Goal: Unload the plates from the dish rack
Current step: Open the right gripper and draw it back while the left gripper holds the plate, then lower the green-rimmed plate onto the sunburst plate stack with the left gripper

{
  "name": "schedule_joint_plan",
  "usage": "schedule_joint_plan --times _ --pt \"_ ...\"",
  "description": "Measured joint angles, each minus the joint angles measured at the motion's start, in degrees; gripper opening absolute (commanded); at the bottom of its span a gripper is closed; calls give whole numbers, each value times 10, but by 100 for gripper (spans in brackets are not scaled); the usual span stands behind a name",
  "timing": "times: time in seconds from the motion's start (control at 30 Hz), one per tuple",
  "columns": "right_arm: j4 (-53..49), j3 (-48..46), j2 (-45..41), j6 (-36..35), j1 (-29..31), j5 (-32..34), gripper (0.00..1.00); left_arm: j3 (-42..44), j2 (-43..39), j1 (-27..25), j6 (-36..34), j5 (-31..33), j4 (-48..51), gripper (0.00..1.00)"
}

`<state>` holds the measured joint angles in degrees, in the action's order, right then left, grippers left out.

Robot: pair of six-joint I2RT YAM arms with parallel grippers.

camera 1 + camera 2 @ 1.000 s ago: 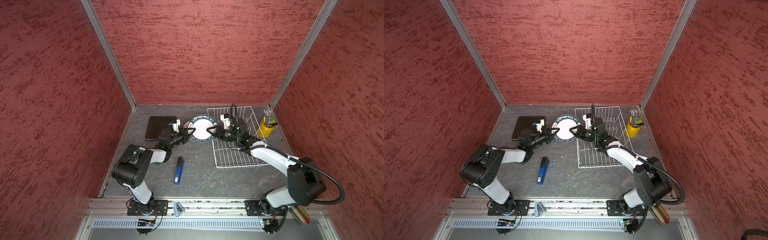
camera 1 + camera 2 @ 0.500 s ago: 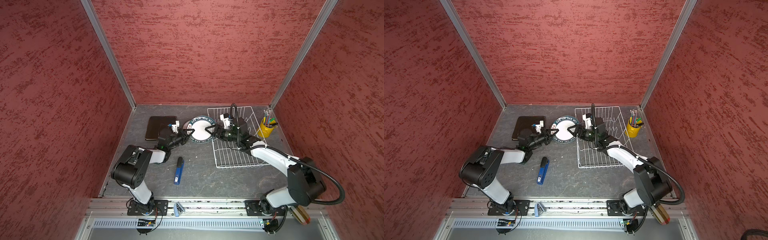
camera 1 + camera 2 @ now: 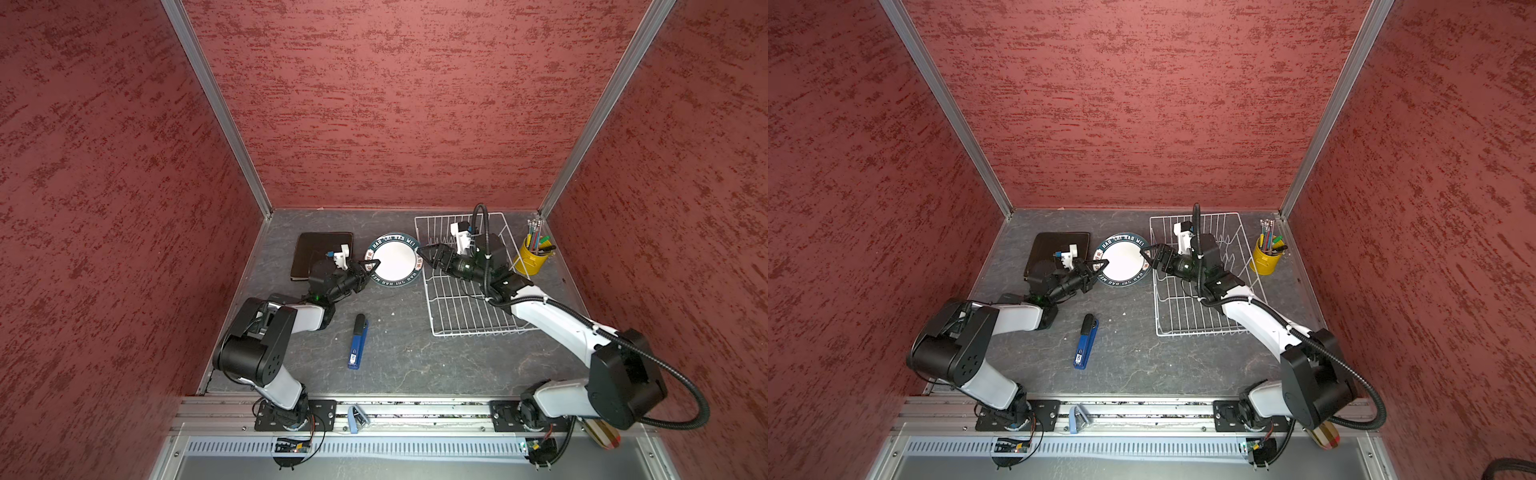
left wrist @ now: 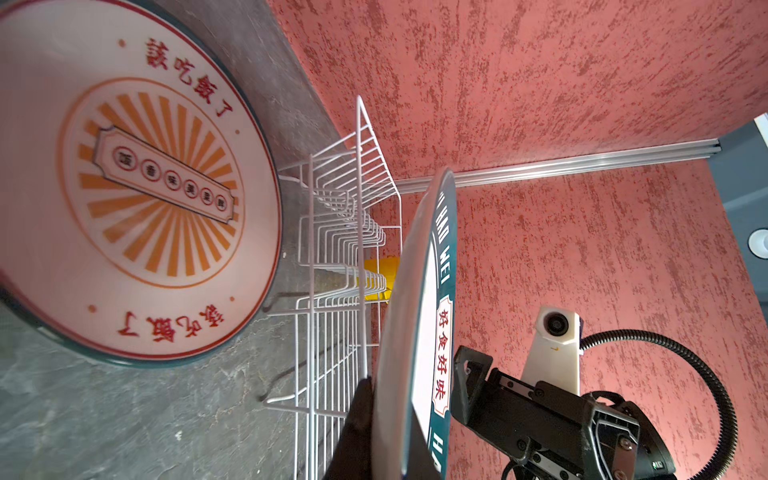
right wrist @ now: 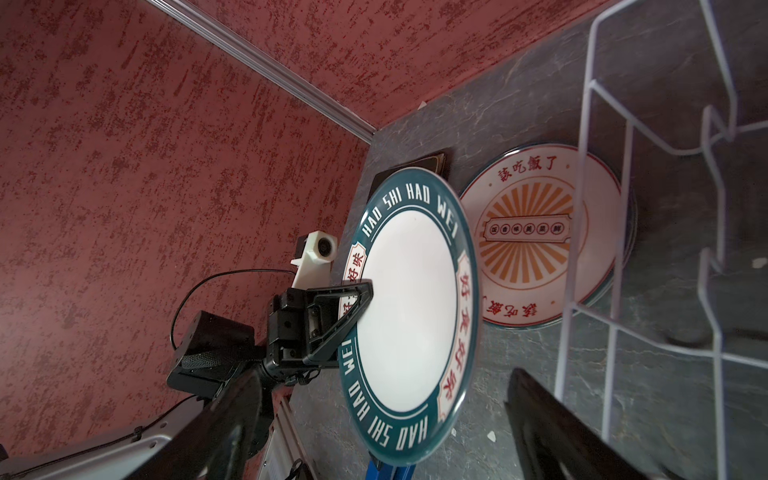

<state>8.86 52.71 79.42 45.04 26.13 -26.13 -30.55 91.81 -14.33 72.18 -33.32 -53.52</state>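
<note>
A round white plate with a dark green lettered rim (image 3: 395,264) (image 3: 1123,264) (image 5: 409,316) hangs tilted over the table, left of the dish rack (image 3: 465,307) (image 3: 1183,311). My left gripper (image 3: 372,266) (image 3: 1102,266) (image 4: 390,449) is shut on its left rim. At the plate's opposite rim my right gripper (image 3: 424,257) (image 3: 1147,259) (image 5: 382,378) stands open, its fingers clear of the rim. Under the held plate a round sunburst plate (image 4: 137,187) (image 5: 528,232) lies flat on the table. Further left lies a dark brown notebook.
A yellow cup of pens (image 3: 532,257) (image 3: 1266,257) stands right of the rack by the wall. A blue stapler (image 3: 357,343) (image 3: 1086,343) lies on the grey table in front of the plates. Red walls close in the back and both sides.
My right gripper has opened and let go of the lettered plate's rim. The left gripper still holds the plate, which has moved a little to the left.
</note>
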Motion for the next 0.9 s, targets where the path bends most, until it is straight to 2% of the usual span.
schedule_joint_plan --times 0.23,0.63,0.9 --pt "-7 -7 -2 -6 -1 15 93 8 -3 15 -17 19 47 0" --pt "-24 -16 -19 -25 -1 37 94 -29 -33 16 -111 59 196 0" --pt "-37 -32 -43 -40 -2 75 95 -66 20 28 -134 60 207 0"
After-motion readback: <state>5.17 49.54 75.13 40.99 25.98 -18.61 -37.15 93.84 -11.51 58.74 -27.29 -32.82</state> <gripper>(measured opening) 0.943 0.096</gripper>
